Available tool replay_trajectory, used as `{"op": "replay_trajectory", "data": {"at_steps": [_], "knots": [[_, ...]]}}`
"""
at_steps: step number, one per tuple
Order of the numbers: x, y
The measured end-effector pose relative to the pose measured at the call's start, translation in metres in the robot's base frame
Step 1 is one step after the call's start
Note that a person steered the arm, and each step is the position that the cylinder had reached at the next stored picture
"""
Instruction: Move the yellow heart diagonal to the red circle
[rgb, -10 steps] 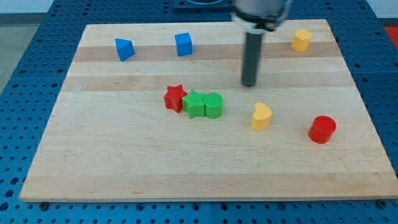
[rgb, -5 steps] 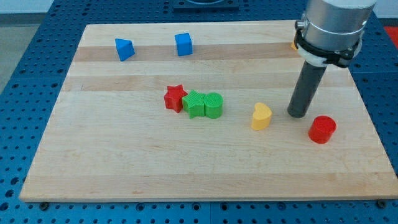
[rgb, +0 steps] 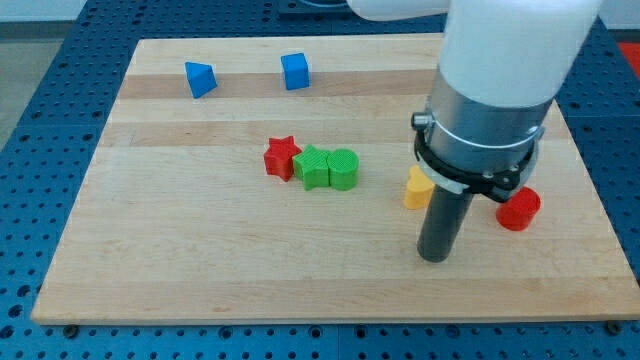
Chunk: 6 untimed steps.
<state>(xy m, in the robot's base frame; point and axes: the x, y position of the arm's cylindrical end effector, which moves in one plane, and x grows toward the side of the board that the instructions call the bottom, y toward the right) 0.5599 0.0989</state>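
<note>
Positioning step: my tip (rgb: 434, 257), a bare rod with no pincer and holding nothing, rests on the tabletop (rgb: 200, 260) just below the yellow heart (rgb: 416, 188), left of the red circle (rgb: 519, 209), poised to push the heart upward.

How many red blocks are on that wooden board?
2. A red star block sits mid-board, touching the green blocks. A red circle block sits at the view's right, partly covered by the arm, which may hide others.
</note>
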Motion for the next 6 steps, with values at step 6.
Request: {"op": "replay_trajectory", "data": {"at_steps": [6], "knots": [[-0.203,-0.001]]}}
